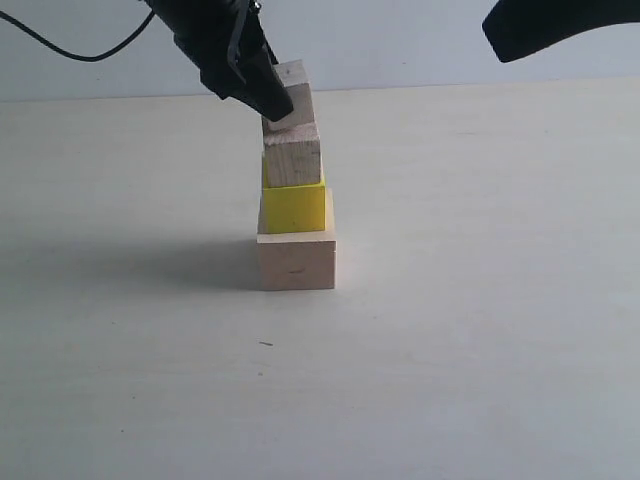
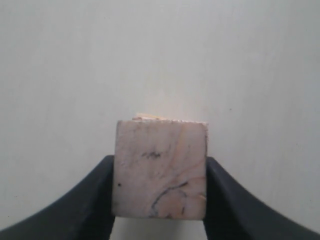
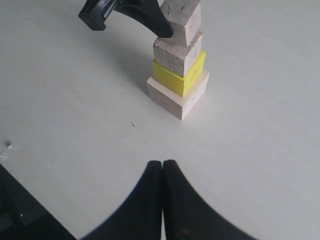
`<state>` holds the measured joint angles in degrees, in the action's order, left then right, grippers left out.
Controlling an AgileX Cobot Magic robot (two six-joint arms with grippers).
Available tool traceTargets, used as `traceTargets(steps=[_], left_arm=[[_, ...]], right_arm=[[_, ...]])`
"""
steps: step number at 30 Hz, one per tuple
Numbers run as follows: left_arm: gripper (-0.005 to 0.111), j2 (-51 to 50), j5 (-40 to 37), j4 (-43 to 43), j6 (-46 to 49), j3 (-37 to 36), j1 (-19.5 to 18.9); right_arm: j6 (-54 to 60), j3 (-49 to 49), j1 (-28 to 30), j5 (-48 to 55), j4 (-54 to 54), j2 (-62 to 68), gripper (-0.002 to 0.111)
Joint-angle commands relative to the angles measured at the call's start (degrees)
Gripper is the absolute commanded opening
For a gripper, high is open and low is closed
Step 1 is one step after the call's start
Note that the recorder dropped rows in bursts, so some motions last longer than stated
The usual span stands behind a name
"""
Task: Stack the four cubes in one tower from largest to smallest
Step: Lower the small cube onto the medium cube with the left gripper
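Note:
The tower stands mid-table: the large pale wood cube (image 1: 296,260) at the bottom, the yellow cube (image 1: 294,207) on it, the brownish wood cube (image 1: 293,160) above that. The smallest pale wood cube (image 1: 298,92) is at the top, tilted, its lower edge at the brownish cube's top face. My left gripper (image 1: 275,100) is shut on it from the left; the wrist view shows the smallest cube (image 2: 160,167) filling the space between both fingers. My right gripper (image 3: 163,165) is shut and empty, hovering high and well short of the tower (image 3: 177,97).
The right arm (image 1: 560,25) hangs at the upper right of the exterior view, away from the stack. The pale table (image 1: 480,330) surrounds the tower. A dark edge (image 3: 20,210) shows in a corner of the right wrist view.

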<state>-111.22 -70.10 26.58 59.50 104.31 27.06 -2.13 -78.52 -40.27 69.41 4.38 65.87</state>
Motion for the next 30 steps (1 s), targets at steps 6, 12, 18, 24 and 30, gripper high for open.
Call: traceTargets(steps=[6, 12, 18, 24, 30], left_arm=[[0.0, -0.5, 0.1, 0.6, 0.0, 0.3, 0.5], [0.0, -0.5, 0.1, -0.8, 0.0, 0.3, 0.5], [0.0, -0.4, 0.1, -1.5, 0.0, 0.3, 0.5], [0.0, -0.2, 0.1, -1.6, 0.0, 0.3, 0.5], [0.0, 0.7, 0.1, -1.6, 0.0, 0.3, 0.5]], right_arm=[[0.0, 0.2, -0.1, -1.0, -0.1, -0.4, 0.0], [0.0, 0.2, -0.1, -1.0, -0.1, -0.4, 0.0], [0.0, 0.2, -0.1, -1.0, -0.1, -0.4, 0.0], [0.0, 0.2, -0.1, -1.0, -0.1, -0.4, 0.0], [0.0, 0.2, -0.1, -1.0, -0.1, -0.4, 0.0]])
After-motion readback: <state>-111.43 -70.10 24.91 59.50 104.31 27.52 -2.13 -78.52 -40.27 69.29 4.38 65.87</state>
